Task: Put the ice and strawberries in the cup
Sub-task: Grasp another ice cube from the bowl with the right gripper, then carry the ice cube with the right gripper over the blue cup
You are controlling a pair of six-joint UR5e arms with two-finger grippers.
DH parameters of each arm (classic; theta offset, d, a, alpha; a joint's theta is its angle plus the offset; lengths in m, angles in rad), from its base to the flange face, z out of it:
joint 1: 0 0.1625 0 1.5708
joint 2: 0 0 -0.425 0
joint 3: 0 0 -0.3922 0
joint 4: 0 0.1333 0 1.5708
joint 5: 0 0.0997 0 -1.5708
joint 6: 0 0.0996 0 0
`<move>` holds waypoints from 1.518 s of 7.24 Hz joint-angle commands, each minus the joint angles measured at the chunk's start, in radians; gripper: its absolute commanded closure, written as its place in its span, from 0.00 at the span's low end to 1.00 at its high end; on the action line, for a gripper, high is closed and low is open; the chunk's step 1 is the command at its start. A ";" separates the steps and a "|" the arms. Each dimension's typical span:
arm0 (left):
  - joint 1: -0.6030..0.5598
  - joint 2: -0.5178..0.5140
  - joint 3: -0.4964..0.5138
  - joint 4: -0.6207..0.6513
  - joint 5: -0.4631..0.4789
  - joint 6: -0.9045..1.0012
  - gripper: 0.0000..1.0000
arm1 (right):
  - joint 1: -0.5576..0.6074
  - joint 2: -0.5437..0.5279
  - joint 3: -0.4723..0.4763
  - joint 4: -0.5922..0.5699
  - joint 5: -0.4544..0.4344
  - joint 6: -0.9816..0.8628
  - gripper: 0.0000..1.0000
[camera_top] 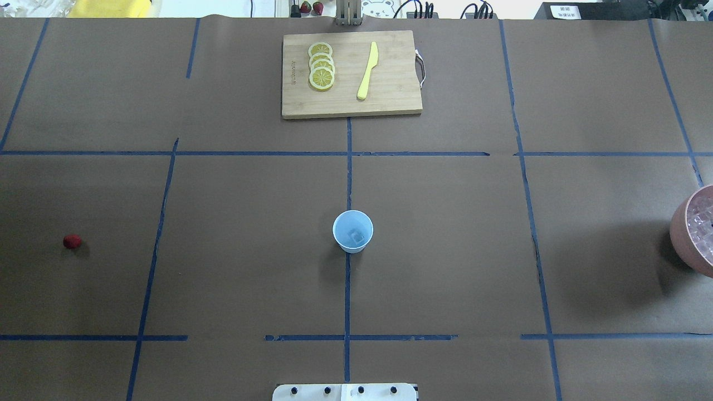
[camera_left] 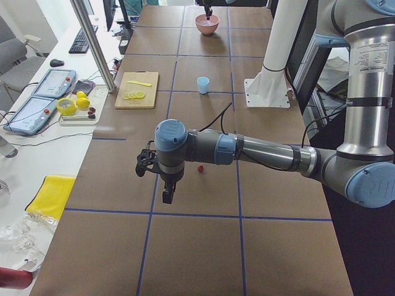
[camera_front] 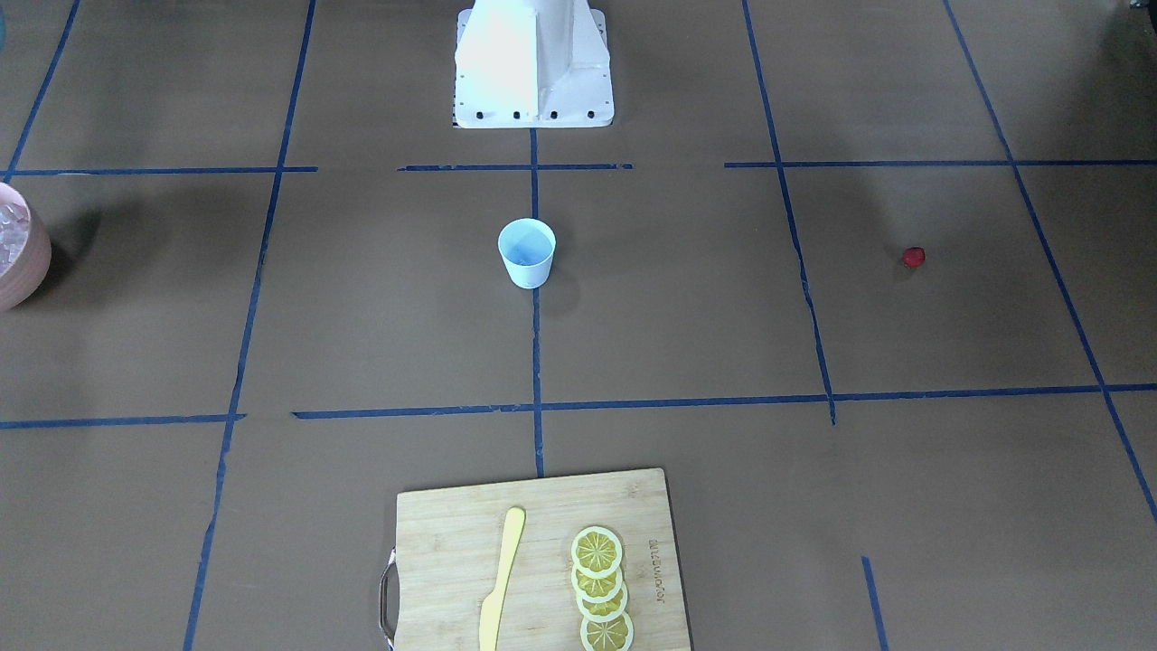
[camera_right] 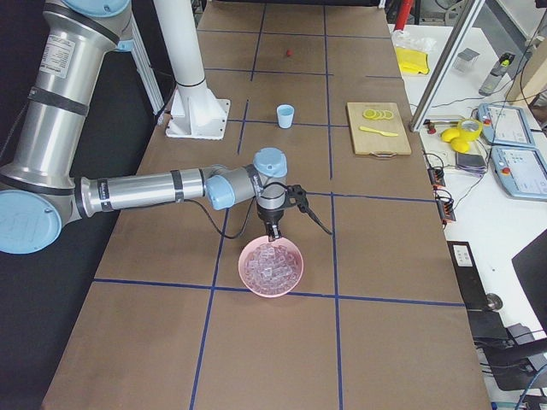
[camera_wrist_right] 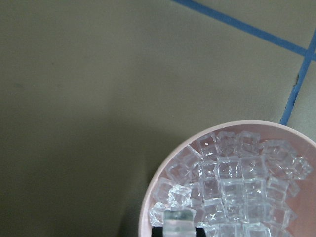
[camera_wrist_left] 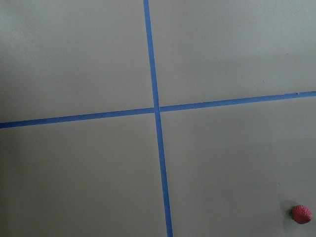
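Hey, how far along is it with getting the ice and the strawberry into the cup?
Partly done: the cup holds what looks like one ice cube. In hand: the right gripper hangs over the bowl of ice, seemingly after another; the left gripper hovers near the strawberry. Left: the strawberry lies on the table, not yet picked up.

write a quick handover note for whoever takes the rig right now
Left gripper: hangs over the table close to the strawberry; open or shut cannot be told.
Right gripper: above the pink bowl of ice; state also unclear.
Cup: upright at the table's centre, with what looks like one cube inside.
Done: seemingly one piece of ice in.
Left: the strawberry, lying on the table on the robot's left, goes into the cup, plus more ice if wanted.
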 commanded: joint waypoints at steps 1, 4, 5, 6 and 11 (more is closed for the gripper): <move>0.000 0.002 0.000 0.001 0.000 0.000 0.00 | 0.037 0.065 0.159 -0.179 0.012 0.011 1.00; -0.002 0.016 -0.009 0.001 -0.023 0.000 0.00 | -0.033 0.449 0.158 -0.525 0.054 0.127 1.00; -0.002 0.016 -0.006 0.001 -0.023 0.000 0.00 | -0.099 0.552 0.151 -0.604 0.046 0.200 1.00; -0.002 0.016 -0.008 0.001 -0.023 0.000 0.00 | -0.173 0.648 0.106 -0.615 0.045 0.319 1.00; 0.000 0.014 0.009 -0.001 -0.025 0.000 0.00 | -0.517 1.117 -0.251 -0.588 -0.102 0.786 1.00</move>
